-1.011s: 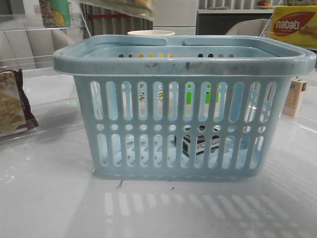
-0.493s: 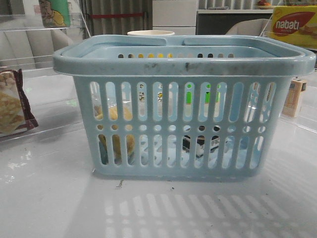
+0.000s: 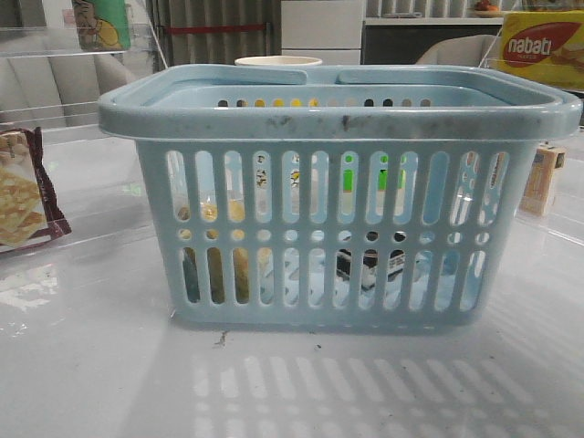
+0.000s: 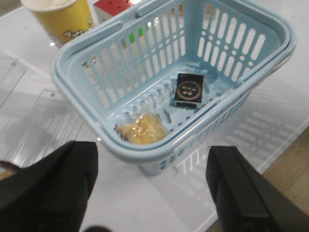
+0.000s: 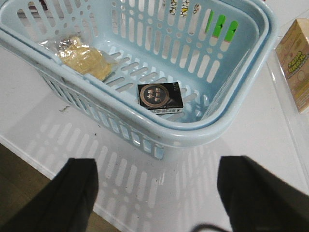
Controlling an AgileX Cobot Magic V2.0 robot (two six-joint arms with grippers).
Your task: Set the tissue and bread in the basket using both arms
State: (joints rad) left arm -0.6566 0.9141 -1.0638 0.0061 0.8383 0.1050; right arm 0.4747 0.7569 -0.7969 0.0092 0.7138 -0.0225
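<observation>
Nearest the robot, both arms hang above the near edge of the surface (image 3: 91, 365). The left pincer (image 4: 152, 188) stands wide with nothing between its fingers, and the right pincer (image 5: 157, 193) is likewise spread wide and empty. Just beyond and below them sits the one basket (image 3: 338, 109), its long axis running left to right. Inside it lie one bread (image 4: 142, 129) at the left end of the floor and one tissue (image 5: 160, 95) right of the middle, apart from each other. The bread lies nearer the left arm, the tissue nearer the right. Both of the task's things seem already delivered, so any coming move is probably just a retreat up and back from the rim. Beyond the basket stands one yellow cup (image 4: 63, 19); a tan carton (image 5: 295, 63) stands to the right, and a cracker packet (image 3: 23, 196) lies to the left.
</observation>
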